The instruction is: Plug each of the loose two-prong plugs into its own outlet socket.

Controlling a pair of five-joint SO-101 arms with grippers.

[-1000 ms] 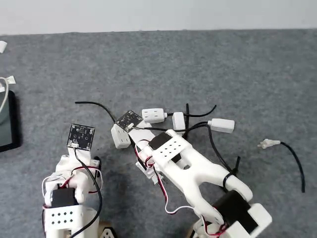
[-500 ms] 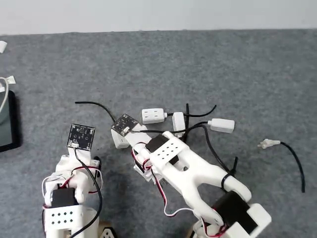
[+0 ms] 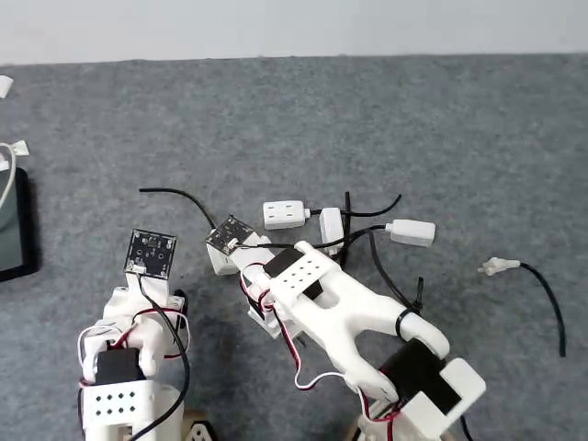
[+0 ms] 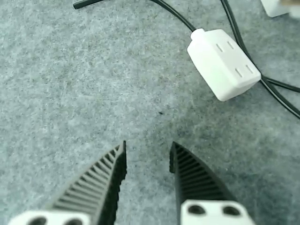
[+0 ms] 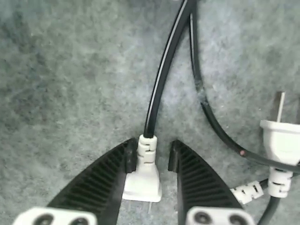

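Presently, right gripper (image 5: pixel 152 146) straddles a plug (image 5: pixel 142 177), jaws apart; left gripper (image 4: pixel 148 147) likewise apart, near an outlet (image 4: pixel 224 63).

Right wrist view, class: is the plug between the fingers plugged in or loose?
Loose: the white plug lies on the carpet between the right gripper's fingers, in no socket.

Far half of bench (image 3: pixel 441 119) is open; clutter sits mid-bench: outlet sockets (image 3: pixel 284 214) in a loose row, black cords (image 5: pixel 166 70) crossing between them; right arm (image 3: pixel 358 308) lies over that cluster, blocking the near-side approach; bare surface just ahead of left end effector (image 4: pixel 147 159), nearest socket (image 4: pixel 224 63) beyond; second plug (image 5: pixel 276 136) crowds right end effector (image 5: pixel 150 154); dark tablet (image 3: pixel 11 225) at bench edge.
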